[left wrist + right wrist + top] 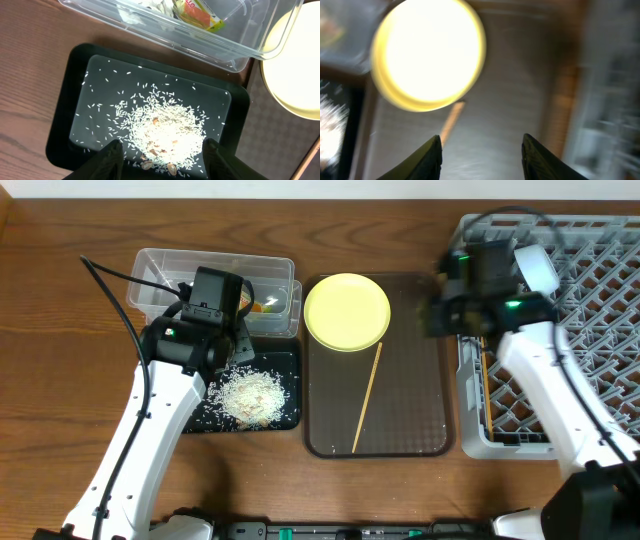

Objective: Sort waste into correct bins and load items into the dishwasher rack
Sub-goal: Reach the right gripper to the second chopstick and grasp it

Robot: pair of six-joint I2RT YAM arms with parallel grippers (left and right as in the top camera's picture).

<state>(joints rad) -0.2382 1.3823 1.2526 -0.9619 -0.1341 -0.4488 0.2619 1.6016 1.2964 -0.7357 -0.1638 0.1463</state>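
A yellow plate [346,311] rests on the far end of a brown tray [410,400], and a wooden chopstick [366,398] lies beside it. My right gripper [482,157] hangs open and empty above that tray, blurred, with the plate [427,52] ahead of it on the left. My left gripper [162,162] is open over the black tray [70,100], its fingers either side of a heap of rice grains [167,127]. The clear tub [215,275] holds a green-and-yellow wrapper [200,17] and a white scrap [135,12]. A white cup [537,268] sits in the grey dishwasher rack [600,310].
The rack's left wall stands close against the brown tray's right edge. A thin pale stick [487,395] lies along the rack's left side. Black cables [110,285] loop over the wooden table [60,380] left of the tub.
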